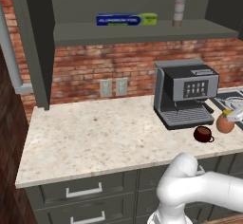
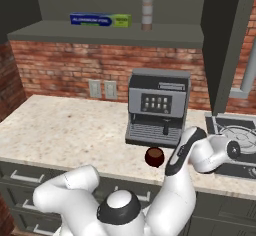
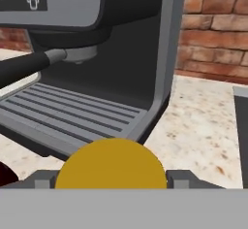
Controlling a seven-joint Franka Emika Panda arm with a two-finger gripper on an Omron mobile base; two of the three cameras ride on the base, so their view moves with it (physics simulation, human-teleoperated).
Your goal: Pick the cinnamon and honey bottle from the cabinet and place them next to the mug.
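Gripper (image 3: 111, 178) fingers sit on either side of the honey bottle (image 1: 225, 123), whose yellow lid I see between the tips in the hand view; they look closed on the jar. It stands on the counter (image 1: 95, 133) just right of the mug (image 1: 203, 133), in front of the coffee machine (image 1: 185, 92). Up on the cabinet (image 1: 142, 31) shelf, the cinnamon (image 1: 179, 11) stands upright, right of a blue foil box (image 1: 126, 19).

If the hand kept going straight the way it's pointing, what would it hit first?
Probably the coffee machine, around its drip tray; the honey bottle between the fingers would touch first. Depth is unclear.
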